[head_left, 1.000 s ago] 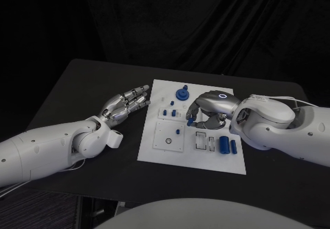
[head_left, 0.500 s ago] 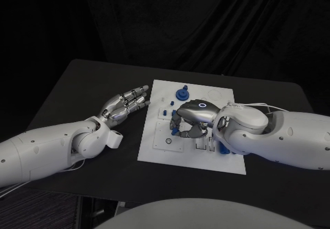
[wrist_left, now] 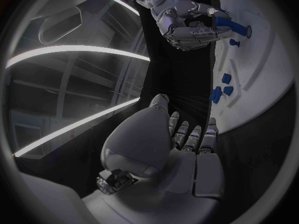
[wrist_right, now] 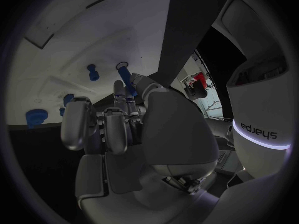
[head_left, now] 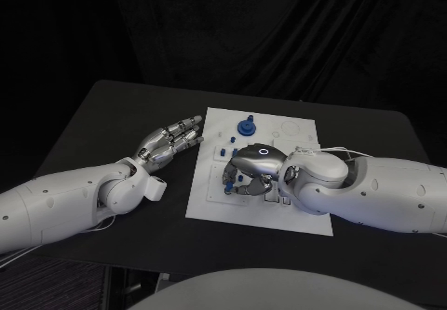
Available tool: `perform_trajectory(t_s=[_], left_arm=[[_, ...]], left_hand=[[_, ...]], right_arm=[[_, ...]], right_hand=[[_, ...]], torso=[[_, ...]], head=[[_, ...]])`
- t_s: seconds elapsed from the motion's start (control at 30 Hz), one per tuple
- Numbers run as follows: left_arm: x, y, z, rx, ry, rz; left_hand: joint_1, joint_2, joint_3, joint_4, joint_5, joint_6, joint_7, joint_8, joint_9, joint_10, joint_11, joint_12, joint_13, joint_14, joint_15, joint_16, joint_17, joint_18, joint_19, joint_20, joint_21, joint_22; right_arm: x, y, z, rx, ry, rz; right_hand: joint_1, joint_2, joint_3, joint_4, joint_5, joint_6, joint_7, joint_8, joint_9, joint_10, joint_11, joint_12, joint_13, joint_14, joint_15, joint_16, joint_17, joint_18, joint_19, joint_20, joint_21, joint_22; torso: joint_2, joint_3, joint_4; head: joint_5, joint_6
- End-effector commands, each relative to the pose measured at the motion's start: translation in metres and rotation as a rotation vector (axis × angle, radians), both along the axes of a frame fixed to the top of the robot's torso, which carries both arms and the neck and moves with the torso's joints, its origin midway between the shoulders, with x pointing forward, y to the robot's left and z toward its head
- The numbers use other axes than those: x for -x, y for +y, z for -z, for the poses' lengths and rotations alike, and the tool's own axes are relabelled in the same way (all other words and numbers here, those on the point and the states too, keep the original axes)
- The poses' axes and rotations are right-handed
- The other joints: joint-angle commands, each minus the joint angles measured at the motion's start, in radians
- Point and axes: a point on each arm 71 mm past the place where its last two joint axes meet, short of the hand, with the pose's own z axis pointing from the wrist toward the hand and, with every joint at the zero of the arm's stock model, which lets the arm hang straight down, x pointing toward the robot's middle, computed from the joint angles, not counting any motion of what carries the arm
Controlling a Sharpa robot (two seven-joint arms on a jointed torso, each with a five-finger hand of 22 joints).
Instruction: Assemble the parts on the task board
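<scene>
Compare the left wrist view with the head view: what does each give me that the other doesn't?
Left wrist view alone: a side look at the right hand pinching a blue peg, its tip aimed at a dark-ringed hole in the task board.

Head view alone: the whole board outline, the blue knobbed part at its far end, and the left hand held open above the black table beside the board.

Both: the right hand over the board, with small blue parts on it.

Robotics laboratory test bench.
A matte black rectangular table (head_left: 112, 116) carries a flat white task board (head_left: 265, 216) near its middle, backed by dark draped curtain (head_left: 233, 45); long white ceiling light strips (wrist_left: 74, 51) suggest an indoor lab hall.
</scene>
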Motion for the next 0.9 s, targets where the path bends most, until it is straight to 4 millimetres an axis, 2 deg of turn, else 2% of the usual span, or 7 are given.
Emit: perform_trajectory(t_s=[0.03, 0.9], left_arm=[[0.0009, -0.0016, -0.0033, 0.043, -0.036, 0.008], [0.0010, -0.0040, -0.0022, 0.044, -0.029, 0.017]], left_hand=[[0.007, 0.001, 0.006, 0.000, 0.006, -0.003, 0.005, 0.000, -0.001, -0.001, 0.006, -0.001, 0.000, -0.002, 0.008, 0.005, 0.000, -0.004, 0.001, 0.007, 0.003, 0.000], [0.008, 0.002, 0.007, 0.000, 0.006, -0.004, 0.005, -0.001, -0.001, -0.001, 0.006, -0.002, 0.000, -0.002, 0.008, 0.005, 0.000, -0.004, 0.001, 0.007, 0.003, 0.000]], right_arm=[[0.0006, 0.0010, 0.0023, 0.014, -0.015, -0.009], [-0.0012, 0.0020, 0.0109, 0.051, -0.024, -0.015]], right_hand=[[-0.001, 0.013, 0.000, -0.007, 0.001, -0.004, -0.002, 0.034, 0.172, -0.003, 0.000, -0.004, -0.001, 0.041, 0.005, -0.004, 0.073, -0.004, -0.008, 0.001, -0.005, 0.174], [0.000, 0.015, 0.001, -0.010, 0.002, -0.006, -0.002, 0.033, 0.173, -0.005, 0.001, -0.006, -0.001, 0.041, 0.006, -0.005, 0.071, -0.003, -0.009, 0.002, -0.008, 0.174]], torso=[[0.000, -0.0004, 0.0000], [0.000, -0.0008, 0.0005]], head=[[-0.002, 0.000], [-0.002, 0.000]])
